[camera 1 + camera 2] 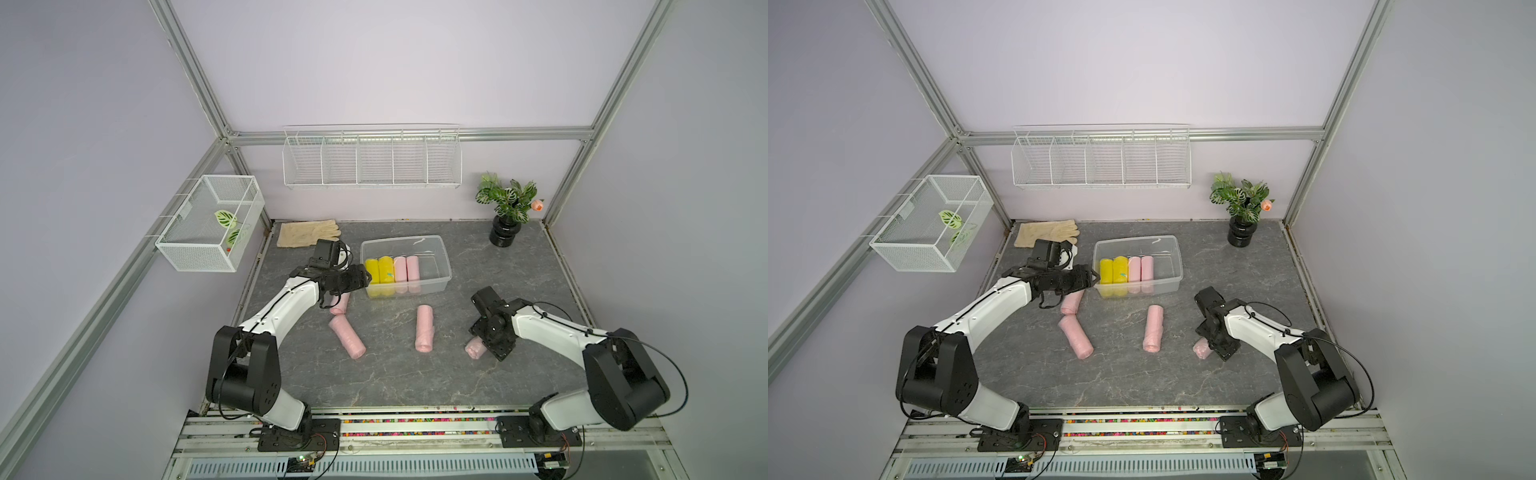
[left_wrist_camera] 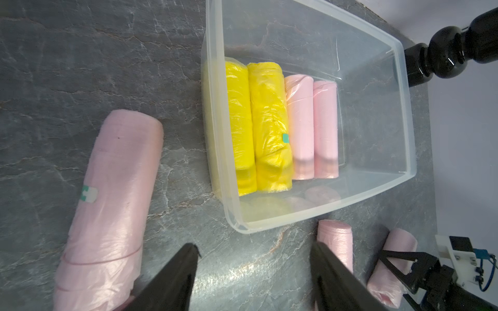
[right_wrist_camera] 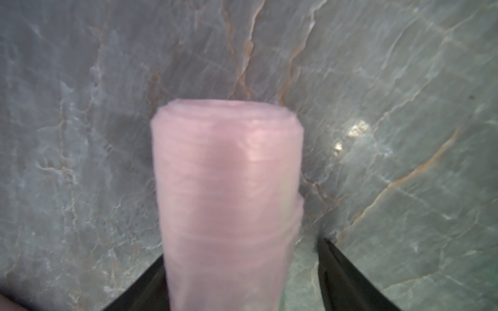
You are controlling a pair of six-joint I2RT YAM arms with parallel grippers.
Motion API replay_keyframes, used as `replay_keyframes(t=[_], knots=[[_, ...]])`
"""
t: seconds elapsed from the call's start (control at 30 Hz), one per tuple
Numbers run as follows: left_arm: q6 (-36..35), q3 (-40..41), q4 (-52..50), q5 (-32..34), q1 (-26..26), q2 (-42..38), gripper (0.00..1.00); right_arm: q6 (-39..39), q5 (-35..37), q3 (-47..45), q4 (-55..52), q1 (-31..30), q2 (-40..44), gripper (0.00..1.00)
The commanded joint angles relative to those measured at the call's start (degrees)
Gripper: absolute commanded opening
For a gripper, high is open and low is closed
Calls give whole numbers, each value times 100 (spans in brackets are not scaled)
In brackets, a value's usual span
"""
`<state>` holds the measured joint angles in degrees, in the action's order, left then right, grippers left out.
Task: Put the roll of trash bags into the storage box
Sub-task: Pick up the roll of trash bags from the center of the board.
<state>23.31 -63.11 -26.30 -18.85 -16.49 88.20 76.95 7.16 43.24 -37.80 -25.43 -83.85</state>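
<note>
The right claw is down at the worktop with its jaws apart, straddling a pink roll of trash bags. One finger lies against or behind the roll's side. The other stands off it with a strip of worktop showing between, so nothing is clamped. This roll lies flat at the right of the worktop, well apart from the storage box. The claw hides most of it in both top views, so I cannot tell how far along its length the jaws sit.

The roll looks light and soft: thin film wound tight, likely to dent under the fingers and slick enough to slide. I judge the best hold is across its girth near mid-length. A hold near an end would probably let it droop or swivel.

The left claw hangs empty, jaws apart, just outside the box's near corner.

There are eight rolls. Four lie side by side, touching, at the left end of the box: two yellow rolls and two pink. Four pink ones lie on the worktop: the straddled one, one in front of the box, and two by the left arm, one partly under it. Farther out are one beige glove, one potted plant, one wire basket and one wire rack.
</note>
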Motion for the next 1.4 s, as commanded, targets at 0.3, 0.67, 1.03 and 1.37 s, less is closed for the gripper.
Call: replay_keyframes(t=[0.3,0.67,1.03,1.37], knots=[[28,47,-101,70,21,-85,71,-343,-83,-10,288,86,-244,63],[500,607,-446,796,15,-552,75,-840,-179,193,366,86,-367,49],[429,586,-822,1153,104,-577,92,-1546,-203,635,163,87,-377,41],[250,510,-750,1101,111,-906,91,-2138,-226,848,100,91,-195,40]])
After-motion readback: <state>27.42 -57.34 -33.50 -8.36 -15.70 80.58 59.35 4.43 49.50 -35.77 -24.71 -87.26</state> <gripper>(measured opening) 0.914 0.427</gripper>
